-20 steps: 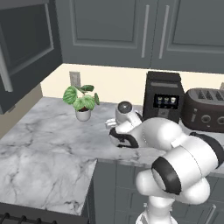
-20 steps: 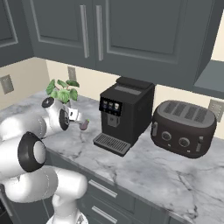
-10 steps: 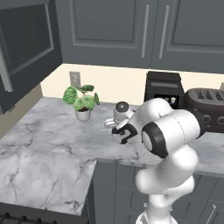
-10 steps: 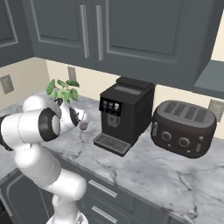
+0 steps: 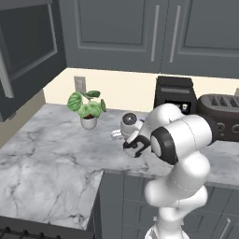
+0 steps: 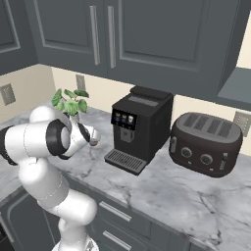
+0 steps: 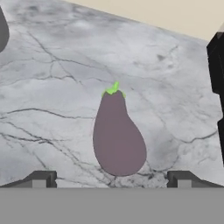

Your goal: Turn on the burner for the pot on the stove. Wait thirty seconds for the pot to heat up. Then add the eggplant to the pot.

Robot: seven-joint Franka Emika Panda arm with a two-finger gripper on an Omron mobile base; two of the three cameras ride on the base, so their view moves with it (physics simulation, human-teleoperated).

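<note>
The eggplant (image 7: 118,135) is seen lying on the marble counter (image 7: 52,78) just ahead of the gripper (image 7: 111,179), centred between its widely spread, empty jaws. It is judged smooth, firm and light (likely slippery); the plump lower body is best gripped.

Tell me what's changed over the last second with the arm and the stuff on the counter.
The arm has swung round and folded over the marble counter, bringing the open gripper over the eggplant, not yet gripped. The plant, coffee machine and toaster stayed put.
</note>
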